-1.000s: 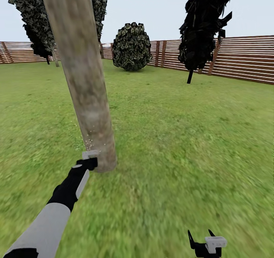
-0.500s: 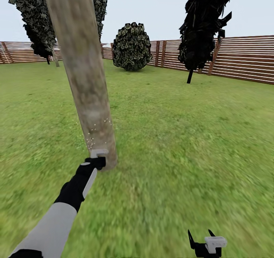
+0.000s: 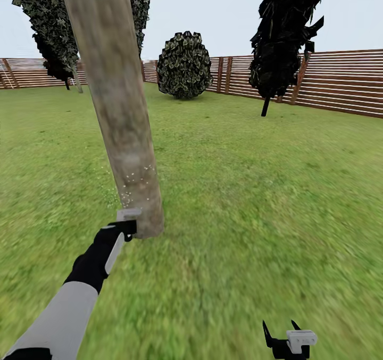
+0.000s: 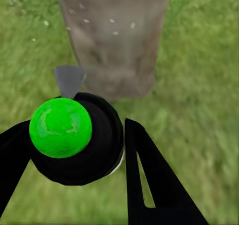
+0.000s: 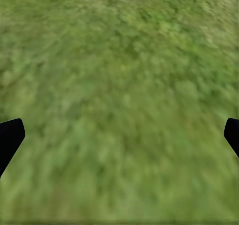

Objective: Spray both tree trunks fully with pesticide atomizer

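Between left claw [image 4: 74, 150] fingers: pesticide atomizer [image 4: 74, 140]

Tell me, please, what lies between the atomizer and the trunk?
Nothing solid: the left wrist view shows only pale droplets between the atomizer and the trunk.

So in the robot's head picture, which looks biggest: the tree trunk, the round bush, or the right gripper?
As they look in the head view:
1. tree trunk, though the right gripper is closer to the camera
2. round bush, far off by the fence
3. right gripper, clearly smallest
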You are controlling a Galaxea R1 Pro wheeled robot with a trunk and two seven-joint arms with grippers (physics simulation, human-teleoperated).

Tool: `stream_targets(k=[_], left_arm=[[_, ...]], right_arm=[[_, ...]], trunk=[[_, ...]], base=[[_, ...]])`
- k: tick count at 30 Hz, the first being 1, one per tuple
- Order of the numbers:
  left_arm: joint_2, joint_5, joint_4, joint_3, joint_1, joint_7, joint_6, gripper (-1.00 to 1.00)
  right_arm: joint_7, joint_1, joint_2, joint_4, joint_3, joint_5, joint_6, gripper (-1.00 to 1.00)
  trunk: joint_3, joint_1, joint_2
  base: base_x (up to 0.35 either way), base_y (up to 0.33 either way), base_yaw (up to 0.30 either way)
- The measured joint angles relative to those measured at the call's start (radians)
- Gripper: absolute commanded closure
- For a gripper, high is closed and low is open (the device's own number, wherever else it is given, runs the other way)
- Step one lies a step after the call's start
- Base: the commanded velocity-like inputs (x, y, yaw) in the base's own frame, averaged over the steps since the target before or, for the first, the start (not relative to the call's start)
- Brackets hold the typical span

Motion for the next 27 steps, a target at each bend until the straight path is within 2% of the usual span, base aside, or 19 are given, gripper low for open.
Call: stream_targets(k=[5,6,8,9,10,11,13,14,15,16,18,21,25,27], left_arm=[[-0.021,0.003,-0.004,-0.001,-0.009,-0.001,0.000,1.00],[-0.032,0.004,-0.023,-0.001,-0.011,-0.002,0.001,1.00],[-0.034,-0.001,-0.071,0.000,-0.010,-0.002,0.005,1.00],[-0.030,-0.001,-0.098,0.001,-0.010,-0.002,0.021,1.00],[-0.008,-0.010,-0.180,0.010,-0.009,-0.003,0.092,1.00],[0.023,-0.008,-0.206,0.014,-0.009,-0.003,0.103,1.00],[0.052,0.027,-0.213,0.014,-0.009,-0.005,0.105,1.00],[0.058,0.043,-0.215,0.013,-0.009,-0.006,0.105,1.00],[0.063,0.064,-0.225,0.011,-0.009,-0.006,0.109,1.00],[0.059,0.091,-0.261,0.003,-0.009,-0.007,0.159,1.00],[0.051,0.095,-0.299,-0.016,-0.010,-0.008,0.214,1.00],[0.043,0.104,-0.336,-0.079,-0.012,-0.018,0.245,1.00],[0.052,0.094,-0.357,-0.085,-0.012,-0.021,0.307,1.00],[0.063,0.089,-0.365,-0.060,-0.016,-0.023,0.330,1.00]], right_arm=[[0.000,0.000,0.000,0.000,0.000,0.000,0.000,-1.00],[0.000,0.000,0.000,0.000,0.000,0.000,0.000,-1.00],[0.000,0.000,0.000,0.000,0.000,-0.001,0.000,-1.00],[0.000,0.000,0.000,0.000,0.000,0.000,0.000,-1.00],[0.000,0.000,0.000,0.000,0.000,0.000,0.000,-1.00],[0.000,0.000,0.000,0.000,0.000,0.000,0.000,-1.00],[0.000,0.000,0.000,0.000,0.000,0.000,0.000,-1.00],[0.000,0.000,0.000,0.000,0.000,0.000,0.000,-1.00],[0.000,0.000,0.000,0.000,0.000,0.000,0.000,-1.00],[0.000,0.000,0.000,0.000,0.000,0.000,0.000,-1.00],[0.000,0.000,0.000,0.000,0.000,0.000,0.000,-1.00],[0.000,0.000,0.000,0.000,0.000,0.000,0.000,-1.00],[0.000,0.000,0.000,0.000,0.000,-0.001,0.000,-1.00],[0.000,0.000,0.000,0.000,0.000,0.000,0.000,-1.00]], trunk=[[0.000,0.000,0.000],[0.000,0.000,0.000],[0.000,0.000,0.000],[0.000,0.000,0.000],[0.000,0.000,0.000],[0.000,0.000,0.000],[0.000,0.000,0.000],[0.000,0.000,0.000],[0.000,0.000,0.000],[0.000,0.000,0.000],[0.000,0.000,0.000],[0.000,0.000,0.000],[0.000,0.000,0.000],[0.000,0.000,0.000]], base=[[-0.184,0.000,0.000],[-0.028,0.000,0.000],[-0.013,0.000,0.000],[0.000,0.000,0.000],[0.000,0.000,0.000],[0.000,0.000,0.000],[0.000,0.000,0.000],[0.000,0.000,0.000],[0.000,0.000,0.000],[0.000,0.000,0.000],[0.000,0.000,0.000],[0.000,0.000,0.000],[0.000,0.000,0.000],[0.000,0.000,0.000]])
